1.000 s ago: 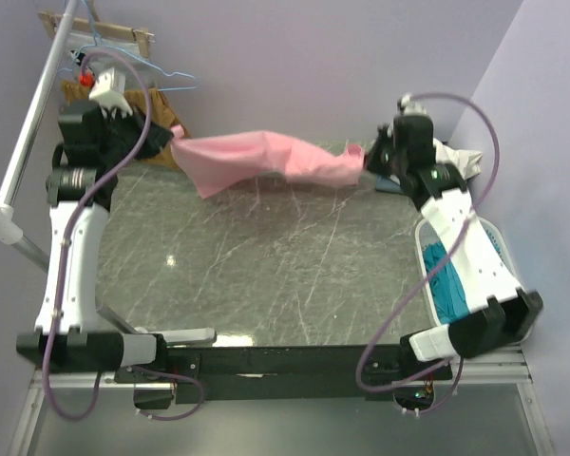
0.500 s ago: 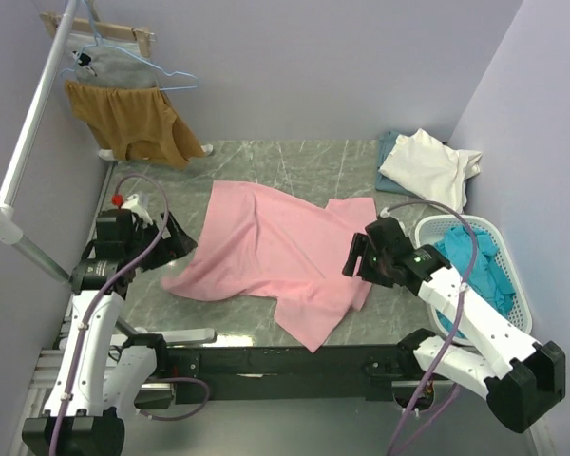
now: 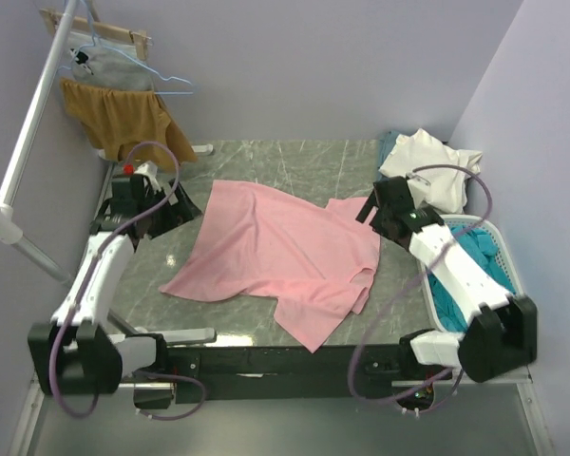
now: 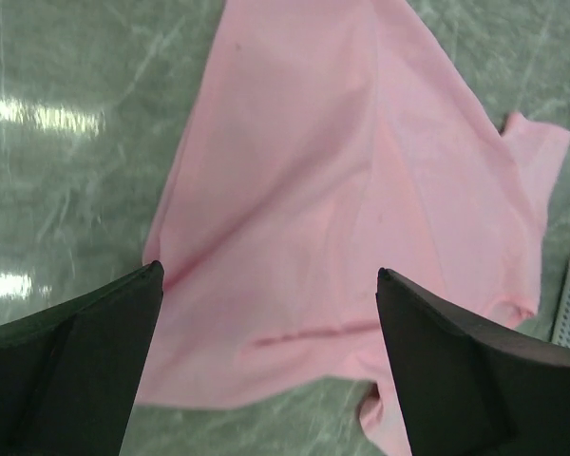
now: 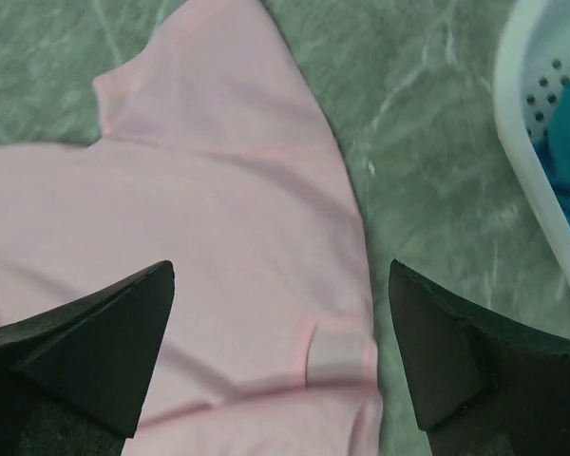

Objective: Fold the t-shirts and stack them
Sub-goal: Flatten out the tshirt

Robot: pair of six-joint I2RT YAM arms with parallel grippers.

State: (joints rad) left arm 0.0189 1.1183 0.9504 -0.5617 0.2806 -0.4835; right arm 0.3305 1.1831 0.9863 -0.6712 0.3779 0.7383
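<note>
Pink t-shirt [image 3: 285, 252] lies spread on table [image 3: 266, 166], ready for folding. Left gripper [image 4: 269, 274] and right gripper [image 5: 281, 269] hover wide open, holding nothing.

Pink on veined stone: colour notes.
Pink t-shirt [image 3: 285, 252]: plain light pink, no print. Worktop [image 3: 266, 161]: dark grey-green, marbled with thin white veins and pale glare patches. Cream-white t-shirt [image 3: 427, 166], plain; grey-blue t-shirt [image 3: 388, 142] showing at its edge. Basket [image 5: 518, 123]: white, dotted with small holes; teal t-shirts [image 3: 484, 255] in it. Mustard-brown garment [image 3: 123, 119]; grey garment [image 3: 104, 65]; pale blue hanger [image 3: 176, 81]. Left arm [image 3: 90, 285] and right arm [image 3: 461, 275]: white shells, black joints, purple cables. Walls lilac.
</note>
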